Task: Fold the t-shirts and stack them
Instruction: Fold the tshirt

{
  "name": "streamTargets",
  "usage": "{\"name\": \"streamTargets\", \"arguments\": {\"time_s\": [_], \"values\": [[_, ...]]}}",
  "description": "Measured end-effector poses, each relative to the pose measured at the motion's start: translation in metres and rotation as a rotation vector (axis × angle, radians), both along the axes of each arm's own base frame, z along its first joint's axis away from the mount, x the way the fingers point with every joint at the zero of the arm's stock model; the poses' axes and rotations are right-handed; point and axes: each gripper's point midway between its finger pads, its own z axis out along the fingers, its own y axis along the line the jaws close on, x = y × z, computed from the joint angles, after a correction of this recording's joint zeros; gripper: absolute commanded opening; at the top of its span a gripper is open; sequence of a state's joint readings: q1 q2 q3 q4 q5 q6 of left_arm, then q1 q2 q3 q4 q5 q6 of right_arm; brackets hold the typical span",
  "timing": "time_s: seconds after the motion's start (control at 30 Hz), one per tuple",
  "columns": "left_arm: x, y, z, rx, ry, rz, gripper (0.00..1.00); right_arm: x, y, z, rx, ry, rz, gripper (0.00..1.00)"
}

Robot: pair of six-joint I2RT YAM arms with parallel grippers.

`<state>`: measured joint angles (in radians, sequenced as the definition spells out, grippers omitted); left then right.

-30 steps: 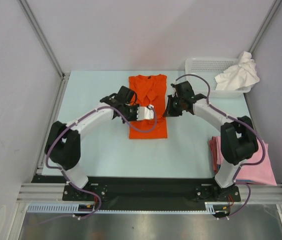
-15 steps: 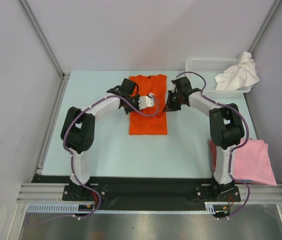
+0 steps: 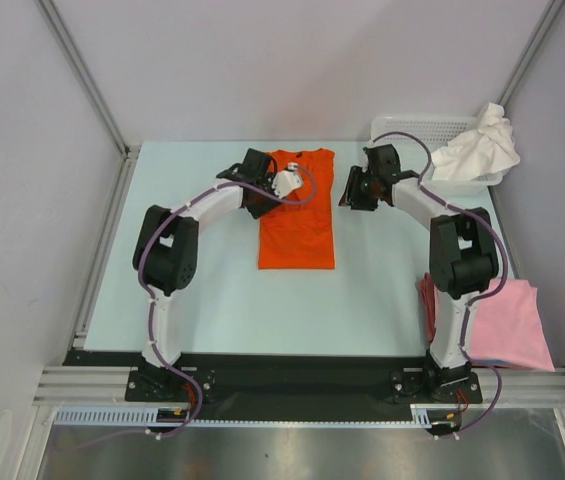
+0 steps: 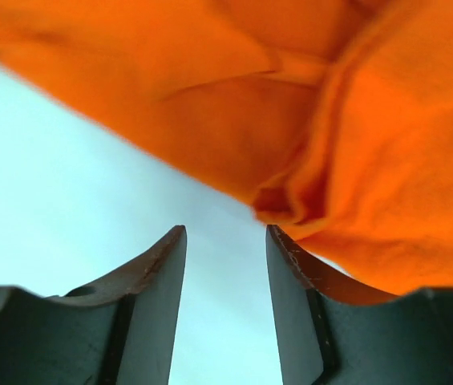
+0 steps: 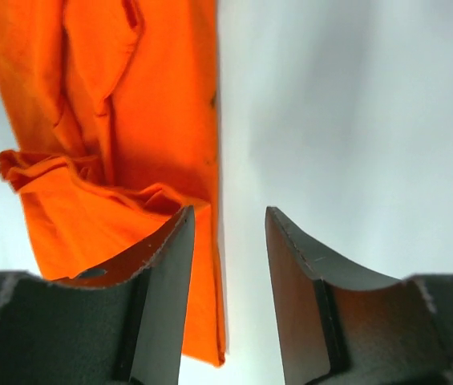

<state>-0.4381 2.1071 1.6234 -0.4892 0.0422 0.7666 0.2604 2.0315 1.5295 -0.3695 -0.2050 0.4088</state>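
Note:
The bright orange t-shirt (image 3: 297,225) lies flat at the table's middle, folded into a long narrow strip with its collar at the far end. My left gripper (image 3: 265,198) sits at its upper left edge, open, with only bare table between the jaws (image 4: 226,241); bunched orange cloth (image 4: 354,160) lies just ahead and to the right. My right gripper (image 3: 347,193) is at the shirt's upper right edge, open (image 5: 228,220), over the strip's straight edge (image 5: 170,96). A white t-shirt (image 3: 477,148) hangs out of the basket. Pale pink t-shirts (image 3: 507,325) lie at the near right.
A white lattice basket (image 3: 412,128) stands at the far right corner. The pink shirts sit beside the right arm's base, near the table's front edge. Grey walls close in the table on the left, the back and the right.
Both grippers have moved from the shirt's middle toward its collar end and have opened, letting go of the orange cloth. The shirt now lies as a flat strip.

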Motion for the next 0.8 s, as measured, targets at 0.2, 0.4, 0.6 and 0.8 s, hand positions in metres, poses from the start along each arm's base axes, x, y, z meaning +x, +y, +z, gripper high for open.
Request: {"name": "streamTargets", "arguments": {"time_s": [0.2, 0.4, 0.6, 0.8], "values": [[0.029, 0.016, 0.036, -0.152, -0.036, 0.244, 0.5, -0.025, 0.011, 0.033, -0.006, -0.093, 0.072, 0.35], [0.003, 0.005, 0.031, -0.27, 0.091, 0.25, 0.41, -0.041, 0.05, 0.028, 0.069, -0.087, 0.193, 0.1], [-0.026, -0.035, 0.025, -0.337, 0.193, 0.171, 0.34, -0.032, 0.069, -0.013, 0.117, 0.006, 0.226, 0.08], [-0.023, -0.038, 0.004, -0.346, 0.238, 0.203, 0.33, -0.011, 0.075, -0.027, 0.143, 0.027, 0.202, 0.08]]}}
